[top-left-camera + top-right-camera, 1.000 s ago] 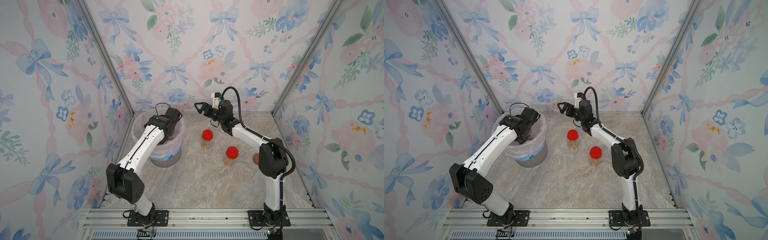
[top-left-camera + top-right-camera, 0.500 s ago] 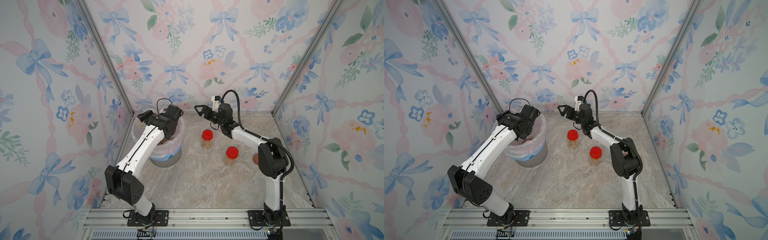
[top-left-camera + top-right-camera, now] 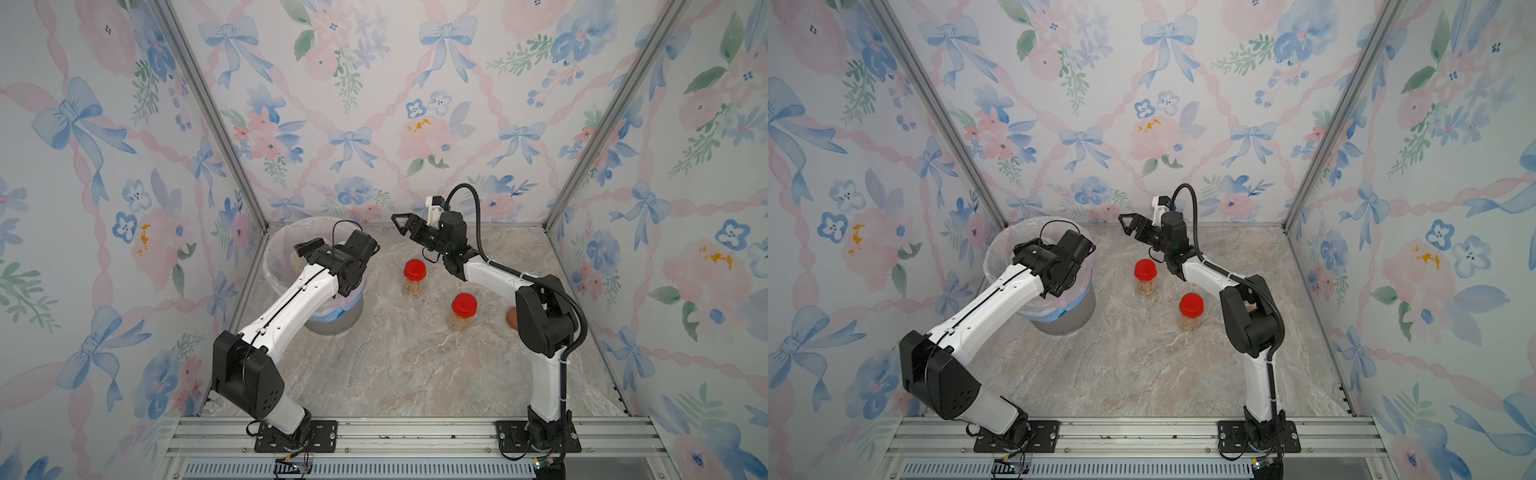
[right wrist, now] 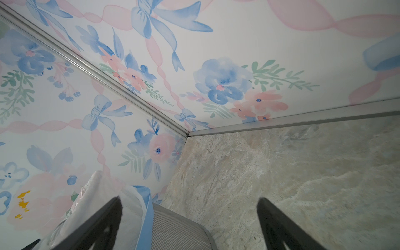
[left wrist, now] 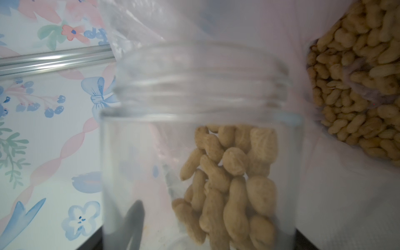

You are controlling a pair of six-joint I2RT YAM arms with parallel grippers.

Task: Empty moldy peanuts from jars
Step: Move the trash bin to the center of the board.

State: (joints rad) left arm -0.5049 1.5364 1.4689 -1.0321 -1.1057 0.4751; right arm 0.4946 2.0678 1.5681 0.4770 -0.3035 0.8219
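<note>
place: robot test booth | floral panels (image 3: 374,104) | aluminium rails (image 3: 395,432) | marble tabletop (image 3: 395,365)

Lidless jar (image 5: 194,155) holds some peanuts (image 5: 229,184); two red-lidded jars (image 3: 414,279) (image 3: 462,312) stand upright.

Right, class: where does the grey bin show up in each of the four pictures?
A top view: the bin stands in the table's back left corner.
A top view: same corner, grey wall showing.
Left wrist: only its pinkish liner, behind the open jar.
Right wrist: its grey mesh wall, close to the camera.
Shared landmark: the metal corner post behind it.
</note>
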